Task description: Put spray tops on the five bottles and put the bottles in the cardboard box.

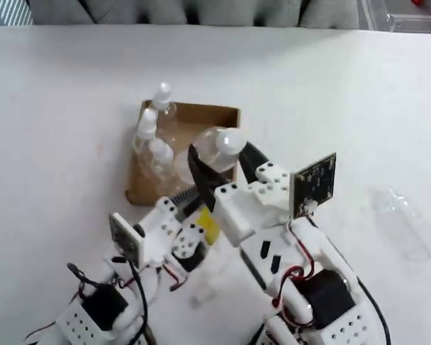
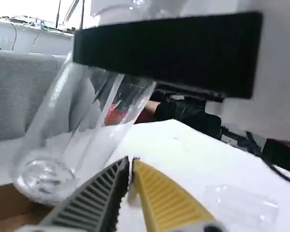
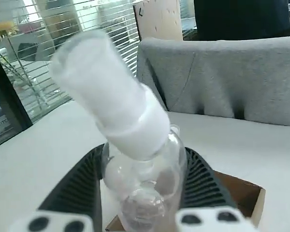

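Right tool (image 3: 145, 164), clamped on a capped bottle (image 1: 217, 147) tilted above the cardboard box (image 1: 208, 118) at frame centre, should, I think, lower it gently into the right half, clear of three bottles (image 1: 158, 154) at its left, while my left tool (image 2: 130, 166), fingers together, sits at the box's lower edge.

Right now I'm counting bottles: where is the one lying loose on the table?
In the high view the loose clear bottle lies on the table at the right side, right of the right arm and apart from the cardboard box.
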